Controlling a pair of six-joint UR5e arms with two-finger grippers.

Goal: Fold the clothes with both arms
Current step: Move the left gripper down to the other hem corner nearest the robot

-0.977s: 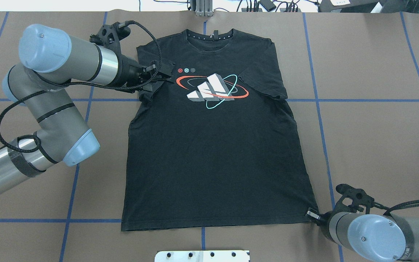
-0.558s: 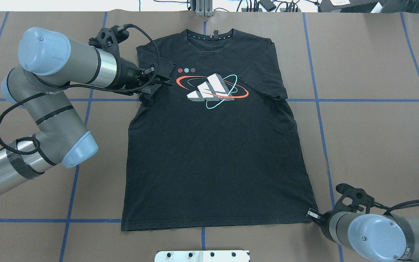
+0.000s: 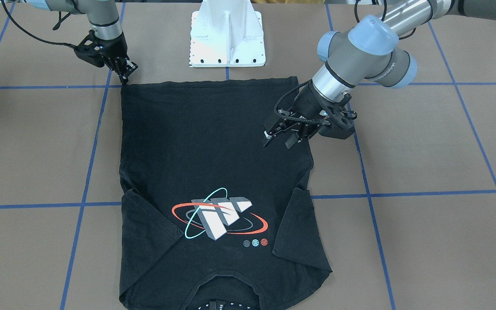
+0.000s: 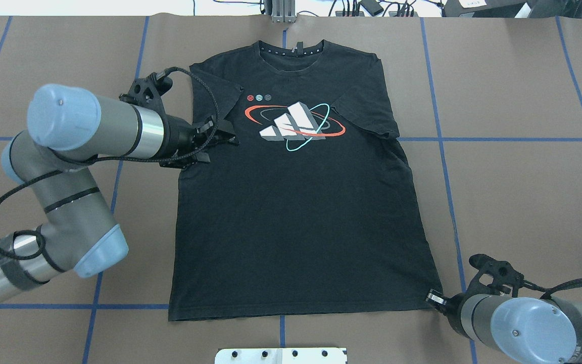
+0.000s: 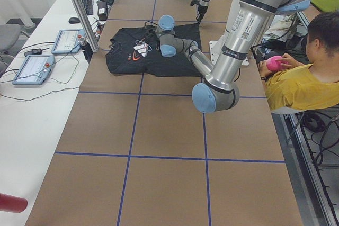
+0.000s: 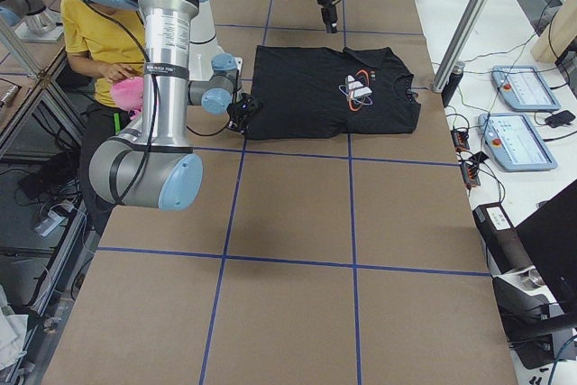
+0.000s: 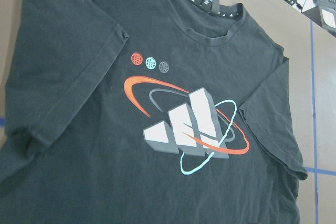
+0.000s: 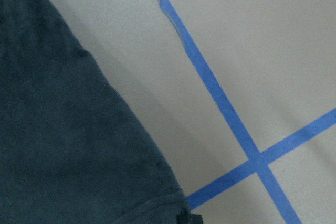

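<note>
Brown table (image 3: 424, 142), T-shirt (image 3: 196, 142) collar cropped

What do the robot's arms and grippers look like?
The left arm and right arm are silver-grey tubes with light blue joint caps. Black braided cables loop along them. The left gripper and right gripper are black, with two fingers each.
</note>
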